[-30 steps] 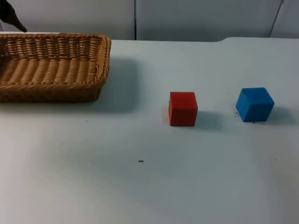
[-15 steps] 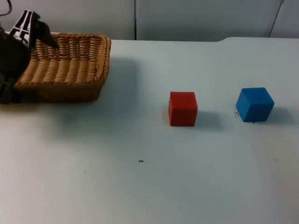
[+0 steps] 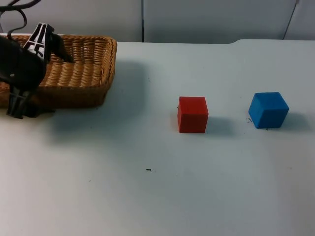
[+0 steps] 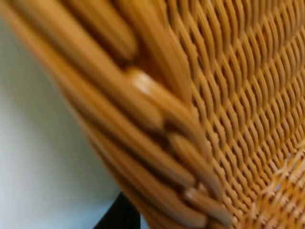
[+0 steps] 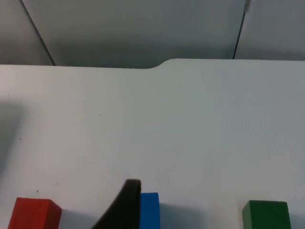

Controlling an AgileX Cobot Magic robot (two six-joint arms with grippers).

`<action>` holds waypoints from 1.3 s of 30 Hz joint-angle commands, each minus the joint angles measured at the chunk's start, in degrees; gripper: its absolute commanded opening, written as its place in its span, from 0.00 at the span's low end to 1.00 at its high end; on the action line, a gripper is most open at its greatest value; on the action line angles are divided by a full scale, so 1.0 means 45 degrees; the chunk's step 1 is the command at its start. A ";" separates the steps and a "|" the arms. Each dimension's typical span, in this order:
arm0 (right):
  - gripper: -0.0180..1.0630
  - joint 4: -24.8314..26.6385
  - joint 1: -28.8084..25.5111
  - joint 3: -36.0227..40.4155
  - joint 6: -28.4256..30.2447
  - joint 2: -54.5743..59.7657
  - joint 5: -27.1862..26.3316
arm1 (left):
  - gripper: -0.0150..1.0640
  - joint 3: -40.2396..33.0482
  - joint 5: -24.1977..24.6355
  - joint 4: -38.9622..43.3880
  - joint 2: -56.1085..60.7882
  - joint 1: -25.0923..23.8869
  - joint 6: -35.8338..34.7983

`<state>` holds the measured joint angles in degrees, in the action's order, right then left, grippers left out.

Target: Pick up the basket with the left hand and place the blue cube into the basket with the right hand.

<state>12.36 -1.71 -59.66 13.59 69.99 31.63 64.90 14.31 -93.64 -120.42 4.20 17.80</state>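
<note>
Two cubes mid-counter [image 3: 147, 206]: red cube [image 3: 192, 114], blue cube [image 3: 268, 109] right of it | left gripper [image 3: 22, 105] at basket [image 3: 78, 64] front rim, fingers' state can't tell | right gripper [image 5: 125, 210] high above table, fingers' state can't tell | green cube [image 5: 265, 214] beside blue

Woven wicker basket [image 3: 74, 73]; smooth matt white table [image 3: 147, 196].

The basket [image 3: 74, 69] sits at the table's [image 3: 147, 196] far left, two cubes [image 3: 192, 114] [image 3: 268, 109] well right of it.
</note>
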 commanded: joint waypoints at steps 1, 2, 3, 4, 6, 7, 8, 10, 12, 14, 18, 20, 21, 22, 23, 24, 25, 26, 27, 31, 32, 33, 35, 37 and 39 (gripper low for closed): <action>0.99 0.0200 0.0052 -0.0115 0.0134 0.0035 -0.0199 | 0.98 0.0098 -0.0501 -0.0104 0.0007 0.0012 -0.0044; 0.99 0.0200 0.0052 -0.0115 0.0134 0.0035 -0.0199 | 0.98 0.0098 -0.0705 -0.0157 0.0007 0.0012 -0.0095; 0.99 0.0224 0.0052 -0.0115 0.0129 0.0035 -0.0226 | 0.96 0.0098 -0.0912 -0.0218 0.0007 0.0012 -0.0240; 0.99 0.0221 0.0052 -0.0115 0.0129 0.0035 -0.0248 | 0.91 0.0098 -0.1064 -0.0245 0.0007 0.0012 -0.0454; 0.99 0.0221 0.0052 -0.0115 0.0129 0.0035 -0.0248 | 0.85 0.0098 -0.1208 -0.0245 0.0007 0.0012 -0.0693; 0.99 0.0221 0.0052 -0.0115 0.0129 0.0035 -0.0248 | 0.75 0.0098 -0.1321 -0.0245 0.0007 0.0012 -0.0895; 0.99 0.0221 0.0052 -0.0115 0.0129 0.0035 -0.0274 | 0.55 0.0098 -0.1515 -0.0245 0.0007 0.0012 -0.0955; 0.99 0.0315 0.0052 -0.0115 0.0129 0.0035 -0.0323 | 0.30 0.0098 -0.1877 -0.0245 0.0007 0.0012 -0.0955; 0.99 0.0315 0.0052 -0.0115 0.0129 0.0035 -0.0323 | 0.19 0.0098 -0.2046 -0.0147 0.0007 0.0012 -0.0955; 0.98 0.0315 0.0052 -0.0115 0.0129 0.0035 -0.0323 | 0.05 0.0098 -0.2570 -0.0149 0.0007 0.0012 -0.0955; 0.98 0.0315 0.0052 -0.0115 0.0129 0.0035 -0.0378 | 0.01 0.0098 -0.2930 -0.0218 0.0062 0.0012 -0.1089; 0.98 0.0315 0.0052 -0.0115 0.0129 0.0035 -0.0378 | 0.01 0.0098 -0.2930 -0.0218 0.0128 0.0012 -0.1089; 0.98 0.0315 0.0052 -0.0115 0.0129 0.0035 -0.0378 | 0.01 0.0098 -0.2907 -0.0218 0.0247 0.0012 -0.1089; 0.98 0.0315 0.0052 -0.0115 0.0129 0.0035 -0.0378 | 0.01 0.0098 -0.2801 -0.0218 0.0398 0.0012 -0.1089; 0.98 0.0315 0.0052 -0.0115 0.0129 0.0035 -0.0378 | 0.01 0.0098 -0.2605 -0.0218 0.0540 0.0012 -0.1089; 0.98 0.0315 0.0052 -0.0115 0.0129 0.0035 -0.0378 | 0.01 0.0098 -0.2605 -0.0218 0.0540 0.0012 -0.1089; 0.98 0.0315 0.0052 -0.0115 0.0129 0.0035 -0.0317 | 0.01 0.0069 -0.2341 -0.0154 0.0912 0.0012 -0.1030; 0.98 0.0315 0.0052 -0.0115 0.0129 0.0035 -0.0287 | 0.01 0.0013 -0.2180 -0.0043 0.1202 0.0012 -0.1030; 0.98 0.0315 0.0052 -0.0115 0.0172 0.0035 -0.0210 | 0.01 -0.0140 -0.2044 -0.0043 0.1499 0.0012 -0.1030; 0.98 0.0315 0.0052 -0.0115 0.0461 0.0035 -0.0052 | 0.01 -0.0833 -0.1779 0.1418 0.2696 -0.0012 -0.0948; 0.98 0.0315 0.0052 -0.0115 0.0461 0.0035 -0.0052 | 0.01 -0.1035 -0.1666 0.2492 0.3028 -0.0134 -0.0948; 0.98 0.0315 0.0052 -0.0115 0.0461 0.0035 -0.0052 | 0.01 -0.1035 -0.1666 0.2492 0.3028 -0.0134 -0.0948; 0.98 0.0315 0.0052 -0.0115 0.0461 0.0035 -0.0052 | 0.01 -0.1308 -0.0761 0.4790 0.3876 -0.0475 -0.0948; 0.98 0.0315 0.0052 -0.0115 0.0461 0.0035 -0.0052 | 0.01 -0.1308 0.0356 0.6093 0.4194 -0.0756 -0.0948; 0.98 0.0315 0.0052 -0.0115 0.0461 0.0035 0.0004 | 0.01 -0.1308 0.1429 0.7587 0.4461 -0.1087 -0.1055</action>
<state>13.55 -1.71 -59.66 15.18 69.99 31.75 59.25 18.17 -63.25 -101.50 -0.39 13.28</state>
